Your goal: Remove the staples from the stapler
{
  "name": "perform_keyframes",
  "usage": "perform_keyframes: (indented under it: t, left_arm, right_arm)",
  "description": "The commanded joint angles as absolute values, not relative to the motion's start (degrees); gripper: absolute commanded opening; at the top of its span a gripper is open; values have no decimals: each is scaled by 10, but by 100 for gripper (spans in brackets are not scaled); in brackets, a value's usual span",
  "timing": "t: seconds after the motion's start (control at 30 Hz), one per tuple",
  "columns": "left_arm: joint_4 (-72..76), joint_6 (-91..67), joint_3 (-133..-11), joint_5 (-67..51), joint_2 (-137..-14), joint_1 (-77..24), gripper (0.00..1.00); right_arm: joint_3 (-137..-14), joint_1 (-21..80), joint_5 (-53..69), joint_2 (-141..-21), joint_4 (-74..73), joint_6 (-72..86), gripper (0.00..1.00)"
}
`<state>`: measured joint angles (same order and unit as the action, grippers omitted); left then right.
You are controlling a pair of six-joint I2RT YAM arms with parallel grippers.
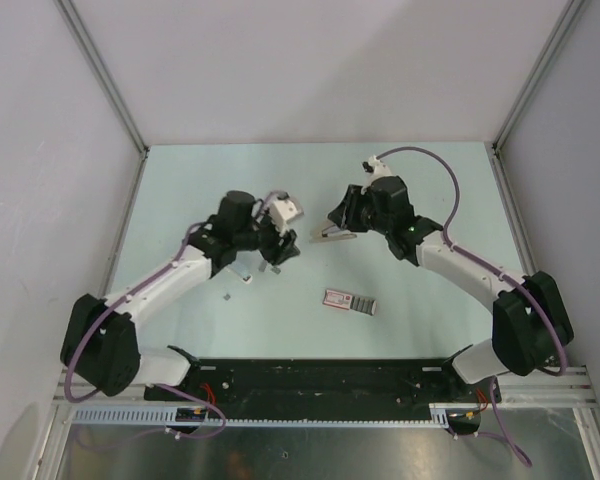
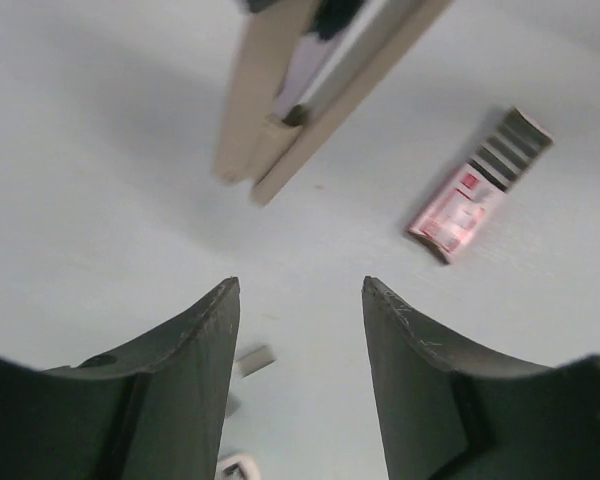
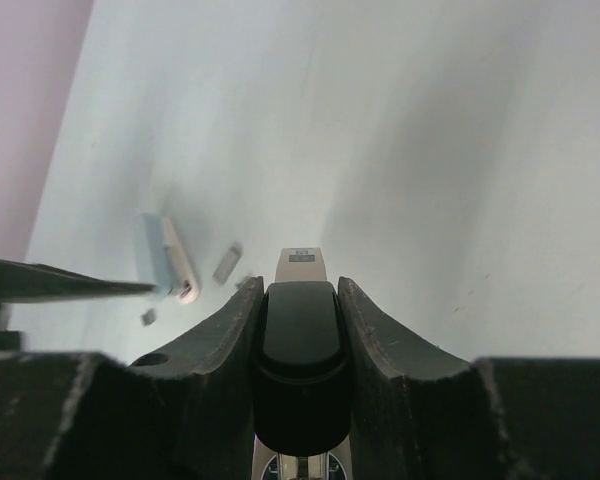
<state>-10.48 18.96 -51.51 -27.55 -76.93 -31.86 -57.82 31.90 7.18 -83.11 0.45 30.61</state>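
Your left gripper stands partly open, holding nothing. Just below its fingertips, on the table, lies a short grey strip, likely the staples, closer to the left finger. The left arm is clearly the nearer one for it. Farther ahead of those fingers hangs the stapler, hinged open and off the table, its long axis running away and to the right. Your right gripper is clamped on its black top, the nose poking past the fingertips. Beyond, right of the left fingers, lies a red-and-white box.
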Motion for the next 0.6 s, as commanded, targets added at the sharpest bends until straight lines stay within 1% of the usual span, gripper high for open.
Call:
perform_keyframes:
  t: [0.0,0.13,0.27,0.57]
  left_arm:
    - [-116,147,-564,-316,-721,-237,57]
    - [-128,153,-566,-319,-703,-175,57]
    - [-137,164,-549,-313,-677,-142,57]
    - [-157,167,-517,-312,-656,-102,57]
  right_arm:
    - [-652,317,-6,-841,-8,241,0]
    - [-672,311,-44,-869,-13,201,0]
    - [-695,312,-96,-903,12,159,0]
    - [-700,335,-291,-985,177,68,0]
